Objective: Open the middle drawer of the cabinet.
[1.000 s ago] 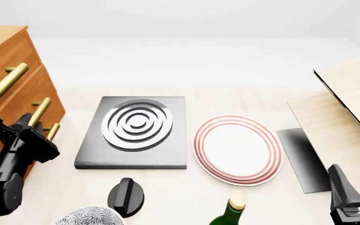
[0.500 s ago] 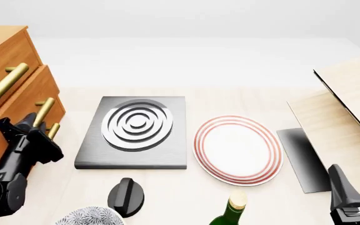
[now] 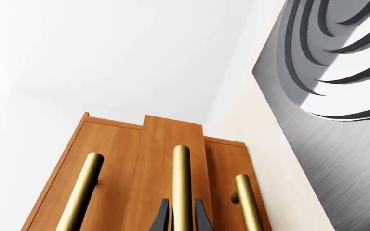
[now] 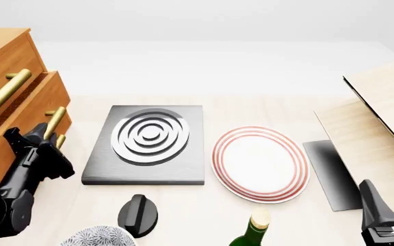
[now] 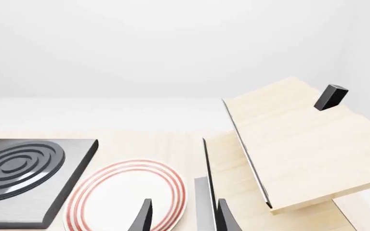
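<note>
The left gripper (image 4: 45, 134) is closed on the brass handle (image 4: 55, 123) of the middle drawer (image 4: 26, 120); in the left wrist view its two dark fingertips (image 3: 161, 217) sit tight on either side of the bar, though only their tips show at the frame edge. The drawer front stands proud of the cabinet (image 4: 2, 51), with a dark gap visible above it in the front view. Above the gripper is the top drawer's handle (image 4: 5, 88); just below it the lowest handle (image 4: 60, 141) is mostly hidden behind the gripper. The cabinet's left part is cut off by the frame.

To the gripper's right lie a grey slab (image 4: 148, 146) with raised rings and, further on, a red-rimmed plate (image 4: 260, 163). A dark knob (image 4: 138, 214) is wholly in view; a patterned bowl (image 4: 98, 237) and a green bottle (image 4: 250, 233) are cropped at the near edge.

The right gripper (image 5: 183, 216) hangs apart from everything, fingers spread and empty, only their tips visible. Ahead of it are pale boards (image 5: 294, 144), the upper one tilted, and a small black block (image 5: 331, 96) on the upper board.
</note>
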`<state>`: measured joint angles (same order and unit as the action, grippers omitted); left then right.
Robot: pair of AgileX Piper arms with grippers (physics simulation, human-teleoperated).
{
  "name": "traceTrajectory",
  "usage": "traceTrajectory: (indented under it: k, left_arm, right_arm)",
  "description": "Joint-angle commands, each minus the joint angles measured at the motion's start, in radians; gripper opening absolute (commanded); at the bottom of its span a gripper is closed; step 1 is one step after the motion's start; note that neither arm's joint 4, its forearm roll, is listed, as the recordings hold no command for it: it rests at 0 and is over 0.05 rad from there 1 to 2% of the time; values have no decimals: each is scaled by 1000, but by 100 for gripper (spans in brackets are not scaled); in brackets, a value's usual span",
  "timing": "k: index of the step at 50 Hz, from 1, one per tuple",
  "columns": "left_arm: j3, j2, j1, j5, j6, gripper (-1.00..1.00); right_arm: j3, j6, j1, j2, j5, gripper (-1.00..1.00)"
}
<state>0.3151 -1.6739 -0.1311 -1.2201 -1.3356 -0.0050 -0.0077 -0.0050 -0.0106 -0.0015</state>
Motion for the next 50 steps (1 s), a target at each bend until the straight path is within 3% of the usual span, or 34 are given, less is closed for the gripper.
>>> traceTrajectory:
  k: [1,50]
  left_arm:
    - [5,25,68,0,-6,-100]
    - [-24,49,147,0,-55,-100]
  right_arm:
    - [0,2,2,2,0,100]
    - [0,2,2,2,0,100]
